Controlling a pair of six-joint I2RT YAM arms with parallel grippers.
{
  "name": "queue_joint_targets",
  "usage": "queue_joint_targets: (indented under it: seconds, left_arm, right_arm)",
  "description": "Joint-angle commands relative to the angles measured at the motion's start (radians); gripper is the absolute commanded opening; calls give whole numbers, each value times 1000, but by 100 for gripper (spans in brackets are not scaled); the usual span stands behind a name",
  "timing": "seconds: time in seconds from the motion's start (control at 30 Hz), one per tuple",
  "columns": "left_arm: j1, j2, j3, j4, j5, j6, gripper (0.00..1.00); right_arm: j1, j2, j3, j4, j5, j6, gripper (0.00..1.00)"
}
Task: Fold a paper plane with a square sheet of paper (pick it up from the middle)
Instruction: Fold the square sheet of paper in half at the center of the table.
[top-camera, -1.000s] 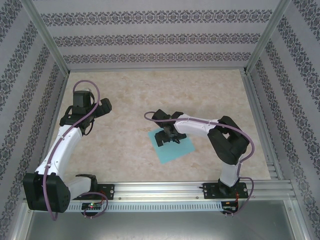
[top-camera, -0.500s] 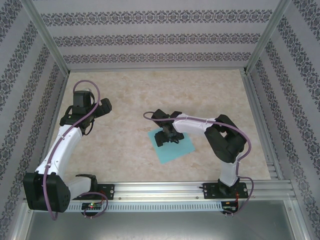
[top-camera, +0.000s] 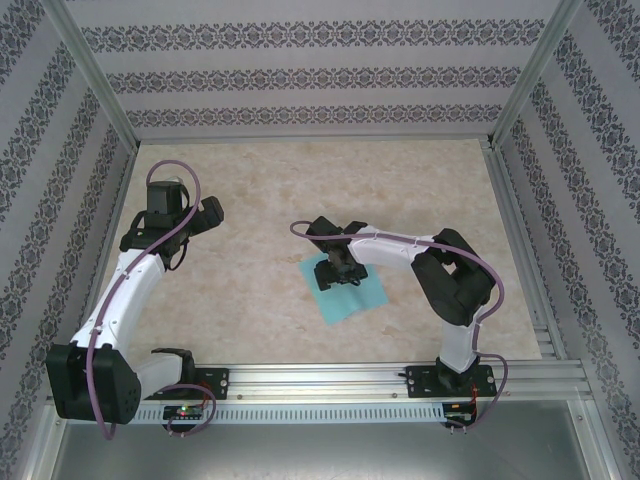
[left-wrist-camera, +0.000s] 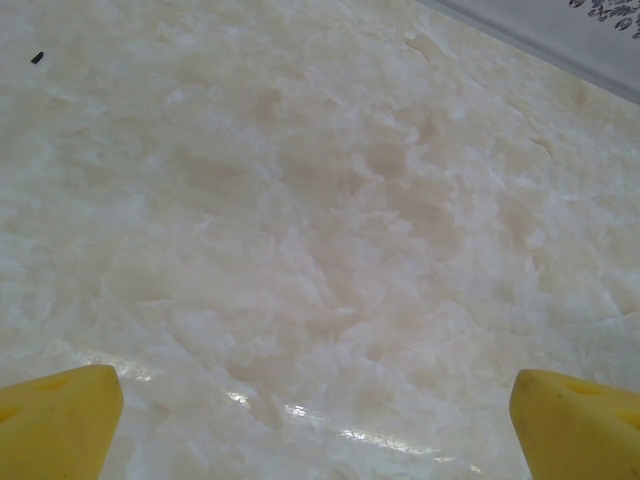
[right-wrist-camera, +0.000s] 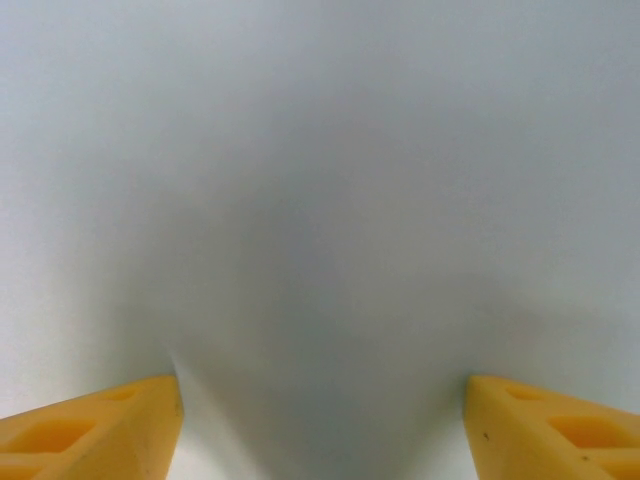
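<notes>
Spanning the enclosure floor, the table (top-camera: 300, 180) has a glossy beige top with a marble pattern. Slightly right of its centre the square sheet of paper (top-camera: 347, 300) lies, thin, plain teal, turned like a diamond. Right gripper (top-camera: 335, 272) sits down on the sheet's far half, yellow wedge fingertips (right-wrist-camera: 100, 425) apart with paper buckling up between them, nothing clamped; left gripper (top-camera: 203, 215) hangs over bare tabletop well to the left, jaws wide apart, holding nothing.
</notes>
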Motion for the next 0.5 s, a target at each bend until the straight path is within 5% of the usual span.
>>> queue_joint_targets:
  seconds: [0.0,0.3,0.47]
  left_arm:
    - [-13,1,-7,21,4,8,100]
    - [-14,3,-43,55,126,-20,100]
    - [-39,7,-105,114,226,-59,98]
  right_arm:
    - [-4,33,-35,36,2,1,68]
    - [-3,-100,-91,282,-189,106,44]
    - [-7,-191,-154,535,-356,174,41]
